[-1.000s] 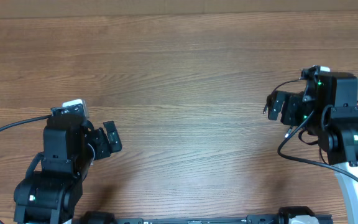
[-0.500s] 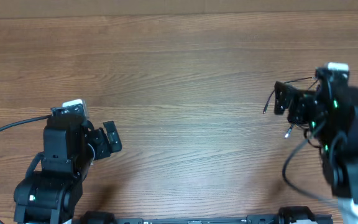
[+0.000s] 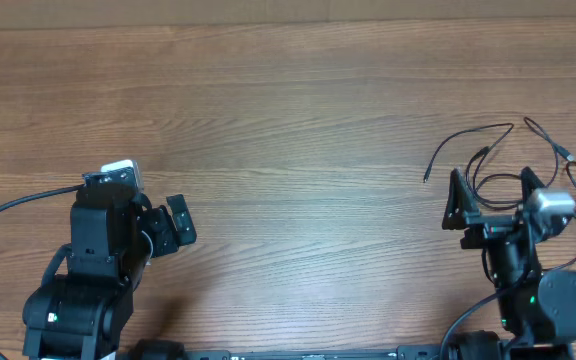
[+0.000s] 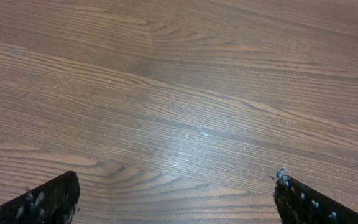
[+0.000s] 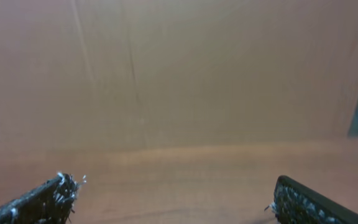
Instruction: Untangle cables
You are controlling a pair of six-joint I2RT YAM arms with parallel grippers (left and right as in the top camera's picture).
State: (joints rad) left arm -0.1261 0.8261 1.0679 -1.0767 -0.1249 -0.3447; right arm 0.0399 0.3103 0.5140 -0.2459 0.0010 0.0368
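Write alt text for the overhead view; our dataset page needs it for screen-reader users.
Thin black cables lie in loose loops on the right side of a wooden table, by the open right gripper. The left gripper, also open, sits at lower left, far from them.

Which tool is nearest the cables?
The right tool, open beside the cables; the left tool has no cable near it.
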